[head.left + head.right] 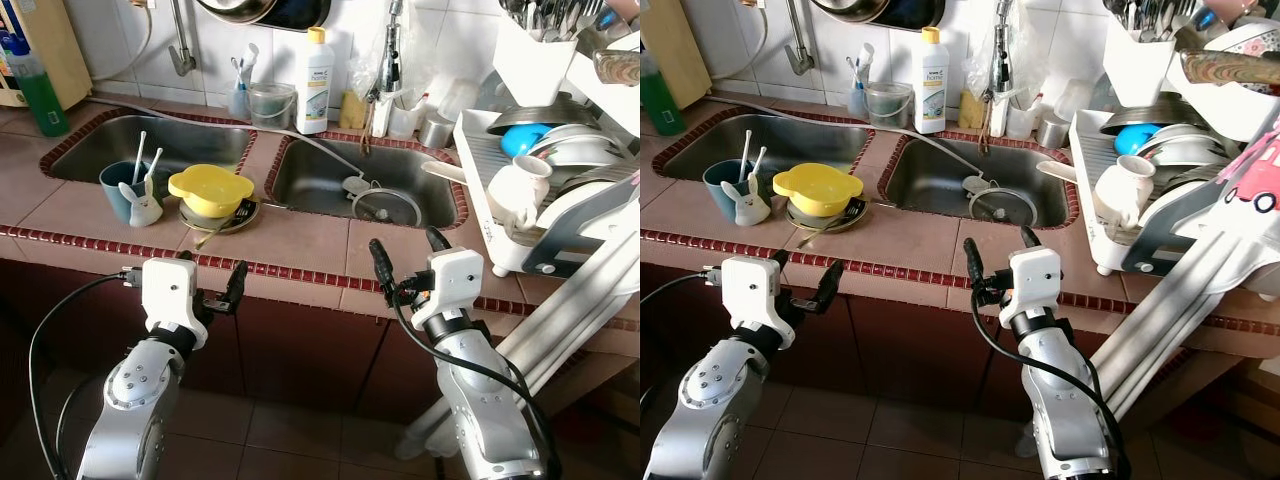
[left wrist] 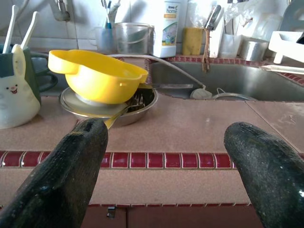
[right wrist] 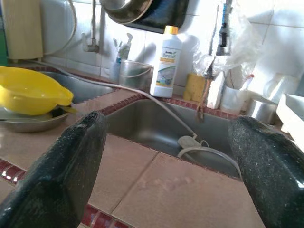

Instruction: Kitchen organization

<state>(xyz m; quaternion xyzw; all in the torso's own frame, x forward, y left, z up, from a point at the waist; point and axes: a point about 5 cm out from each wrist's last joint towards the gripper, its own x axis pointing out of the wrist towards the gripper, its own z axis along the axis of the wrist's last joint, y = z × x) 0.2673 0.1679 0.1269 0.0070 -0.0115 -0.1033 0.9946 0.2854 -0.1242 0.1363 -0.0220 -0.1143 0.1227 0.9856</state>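
A yellow bowl (image 1: pixel 210 188) sits upside-up on a steel dish (image 2: pixel 135 110) with cutlery, on the tiled counter (image 1: pixel 300 245) between two sinks. Beside it stand a blue cup (image 1: pixel 118 185) and a white bunny holder (image 1: pixel 146 208). My left gripper (image 1: pixel 212 270) hovers in front of the counter's red edge, below the yellow bowl, open and empty. My right gripper (image 1: pixel 408 252) is level with the counter edge before the right sink (image 1: pixel 330 180), also open with nothing between its fingers. The left wrist view faces the bowl (image 2: pixel 95 76); the right wrist view faces the right sink (image 3: pixel 161 126).
A white dish rack (image 1: pixel 480 150) full of plates and a white mug (image 1: pixel 520 190) stands at the right. A detergent bottle (image 1: pixel 313 85), cups and a sponge line the back wall. A round lid (image 1: pixel 385 205) lies in the right sink; a green bottle (image 1: pixel 35 90) stands far left.
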